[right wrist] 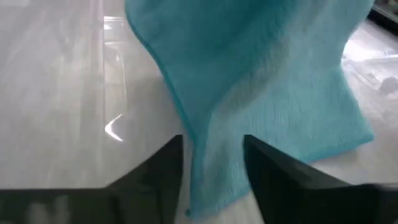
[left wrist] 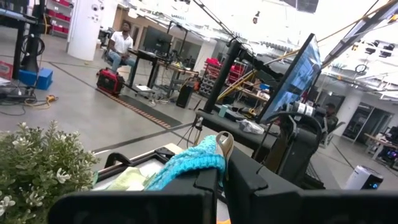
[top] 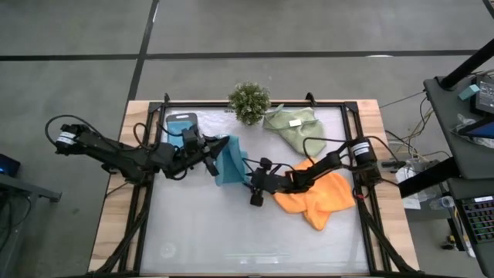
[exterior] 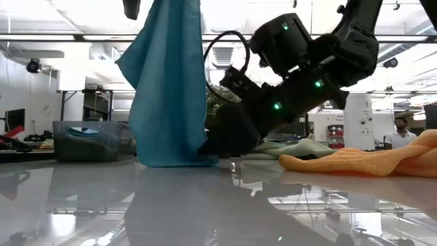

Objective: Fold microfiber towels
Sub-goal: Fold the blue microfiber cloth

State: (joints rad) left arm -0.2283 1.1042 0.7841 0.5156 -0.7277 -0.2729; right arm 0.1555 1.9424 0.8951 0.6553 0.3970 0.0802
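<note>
Two hands work one teal towel: your left hand is clenched on its top edge, hanging it above the tabletop centre so the lower corner drapes free. Right hand, at four o'clock of the towel, straddles that corner; it does not pinch yet; whether it is closing, you cannot tell. Top edge cut off low.

Fuzzy cloth teal towel, glossy table — matt black hand
</note>
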